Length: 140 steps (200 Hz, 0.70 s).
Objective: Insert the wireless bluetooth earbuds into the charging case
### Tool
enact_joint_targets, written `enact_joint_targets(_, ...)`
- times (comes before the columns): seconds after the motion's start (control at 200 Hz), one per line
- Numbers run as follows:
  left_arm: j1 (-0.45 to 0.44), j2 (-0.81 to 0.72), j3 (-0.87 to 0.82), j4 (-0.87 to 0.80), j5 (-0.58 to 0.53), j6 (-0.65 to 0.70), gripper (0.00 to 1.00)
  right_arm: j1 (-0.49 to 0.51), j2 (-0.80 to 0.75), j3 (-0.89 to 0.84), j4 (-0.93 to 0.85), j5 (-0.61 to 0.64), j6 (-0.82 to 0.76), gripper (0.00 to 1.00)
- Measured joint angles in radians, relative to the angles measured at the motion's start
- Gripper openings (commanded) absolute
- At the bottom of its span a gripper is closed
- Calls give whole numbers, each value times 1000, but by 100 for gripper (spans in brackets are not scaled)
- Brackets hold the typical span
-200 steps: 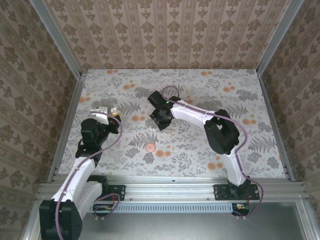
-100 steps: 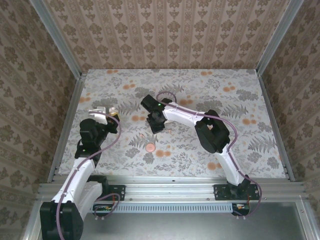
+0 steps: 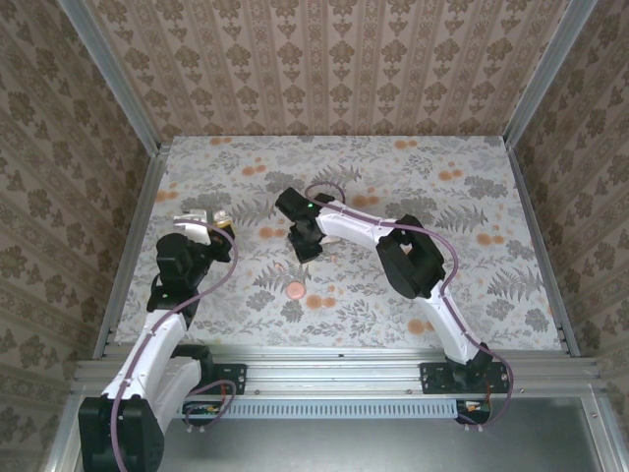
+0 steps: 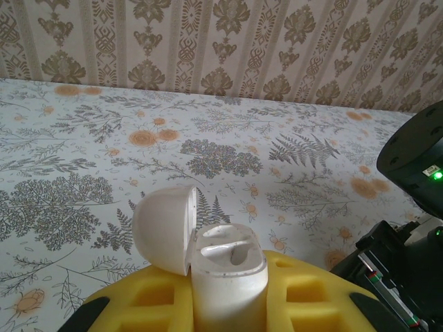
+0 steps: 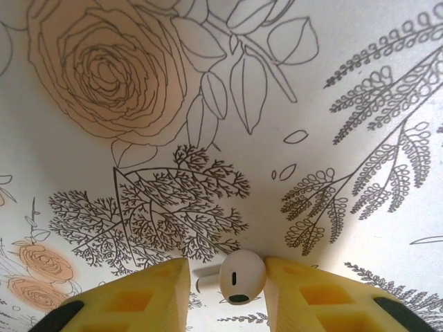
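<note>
one earbud [image 5: 242, 278] sits between right fingers [image 5: 138, 290], grip unclear; left fingers [image 4: 304, 277] pinch charging case [image 4: 228, 277].

The left arm [image 3: 147, 349] and right arm [image 3: 359, 224] pair white link shells with black joint housings, trail mauve cables [image 3: 454, 264], stand on black bases [image 3: 462, 379] at six o'clock, and end in yellow, pocketed pincer fingers [image 5: 131, 301], a green light [image 3: 313, 206] dotting the right wrist.

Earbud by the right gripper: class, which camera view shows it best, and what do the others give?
Right wrist view: the earbud sits close and sharp between the yellow jaws. In the top external view the right gripper hides that spot. The left wrist view faces the open charging case.
</note>
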<state>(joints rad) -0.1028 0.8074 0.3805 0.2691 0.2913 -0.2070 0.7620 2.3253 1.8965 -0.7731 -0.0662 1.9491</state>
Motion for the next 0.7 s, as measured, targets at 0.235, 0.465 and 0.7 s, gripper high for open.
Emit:
enact_joint_targets(0.235, 10, 0, 0, 0, 0, 0, 13, -1, 0, -2, -15, -4, -2, 21)
enact_joint_targets(0.465, 13, 0, 0, 0, 0, 0, 13, -3, -24, -47, 23, -11, -18, 14)
enact_joint_targets(0.7, 13, 5, 0, 0, 11, 0, 13, -7, -77, -133, 50, -11, -77, 14)
